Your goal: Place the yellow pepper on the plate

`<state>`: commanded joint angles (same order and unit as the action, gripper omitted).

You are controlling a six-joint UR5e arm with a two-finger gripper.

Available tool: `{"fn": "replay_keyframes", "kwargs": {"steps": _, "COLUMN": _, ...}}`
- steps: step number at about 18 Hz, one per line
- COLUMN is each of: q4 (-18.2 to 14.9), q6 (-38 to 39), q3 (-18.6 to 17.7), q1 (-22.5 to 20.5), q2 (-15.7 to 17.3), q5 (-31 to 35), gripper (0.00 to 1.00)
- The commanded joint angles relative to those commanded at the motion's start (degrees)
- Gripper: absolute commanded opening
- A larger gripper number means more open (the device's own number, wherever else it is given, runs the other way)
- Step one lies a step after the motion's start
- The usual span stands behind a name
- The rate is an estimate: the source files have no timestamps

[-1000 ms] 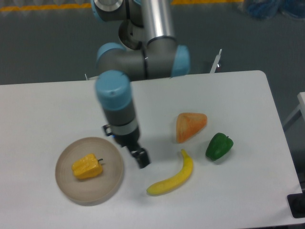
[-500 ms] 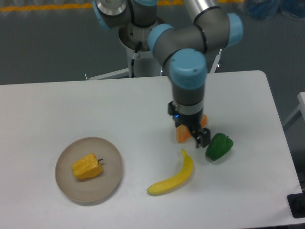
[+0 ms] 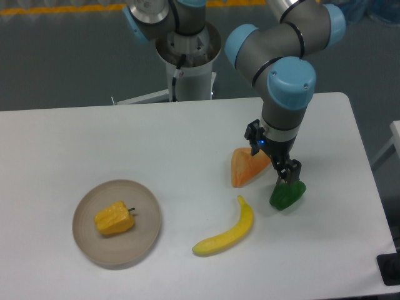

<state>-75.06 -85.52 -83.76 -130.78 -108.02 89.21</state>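
You see yellow pepper (image 3: 114,218) resting on plate (image 3: 145,240). Your tool (image 3: 289,175) sits over green pepper (image 3: 285,196), beside orange wedge (image 3: 244,166); jaw state unclear.

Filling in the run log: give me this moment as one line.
yellow pepper: on plate | gripper: over green pepper, grip state unclear | task: placed

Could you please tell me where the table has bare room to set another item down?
The table is bare along its far strip and across the left half behind the plate, which holds the yellow pepper. It is crowded at right, where the orange wedge, banana, green pepper and gripper cluster.
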Motion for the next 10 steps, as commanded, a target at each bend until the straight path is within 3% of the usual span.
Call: {"fn": "replay_keyframes", "kwargs": {"steps": 10, "q4": 0.7, "q6": -0.44, "q3": -0.44, "q1": 0.26, "q2": -0.27, "q5": 0.44, "gripper": 1.0}}
